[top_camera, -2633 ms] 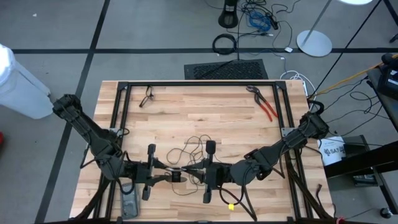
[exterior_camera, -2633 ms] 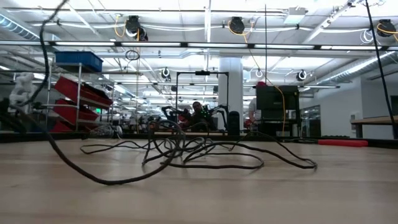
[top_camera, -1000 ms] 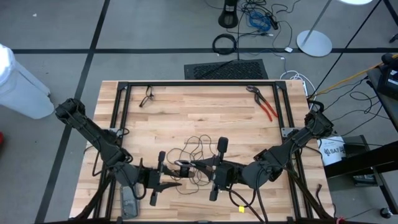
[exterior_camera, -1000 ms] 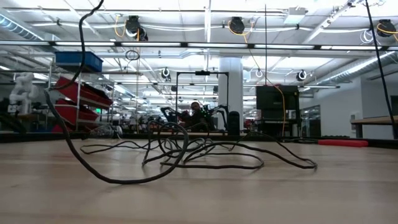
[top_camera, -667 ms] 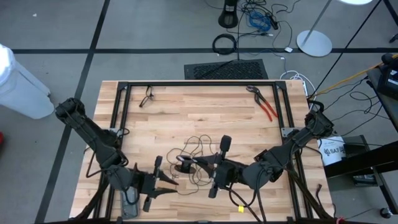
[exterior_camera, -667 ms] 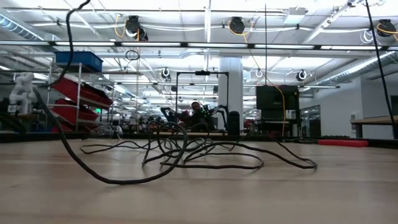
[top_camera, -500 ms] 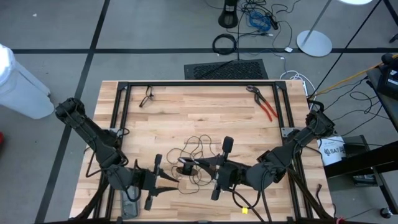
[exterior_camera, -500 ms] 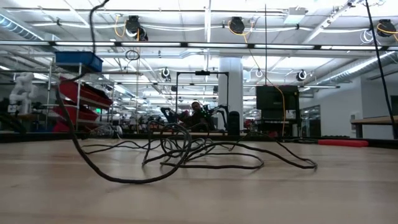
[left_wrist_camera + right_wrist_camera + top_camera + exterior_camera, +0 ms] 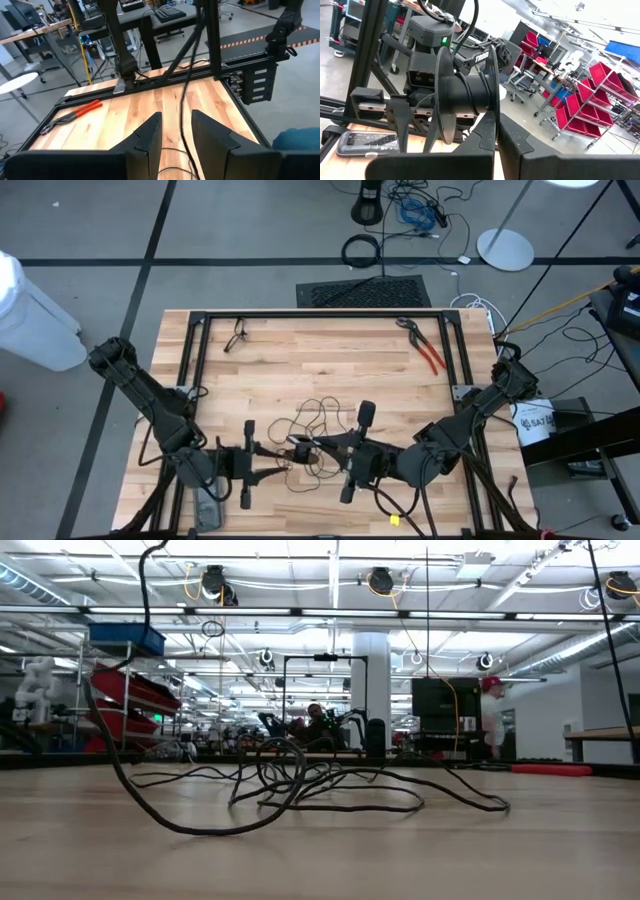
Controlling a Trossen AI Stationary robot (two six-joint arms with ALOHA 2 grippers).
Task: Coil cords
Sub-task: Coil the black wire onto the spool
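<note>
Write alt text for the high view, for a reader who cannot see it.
Seen from above, two dark robot arms meet near the front of a wooden table, the left gripper and right gripper facing each other over a tangle of thin black cord. Red-handled pliers lie at the far right.

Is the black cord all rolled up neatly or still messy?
Still messy. The black cord lies spread in loose, tangled loops on the table; the low view shows it sprawling rather than wound in a neat ring.

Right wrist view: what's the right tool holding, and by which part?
A black spool, pinched by the rim of one flange in the shut right tool.
</note>
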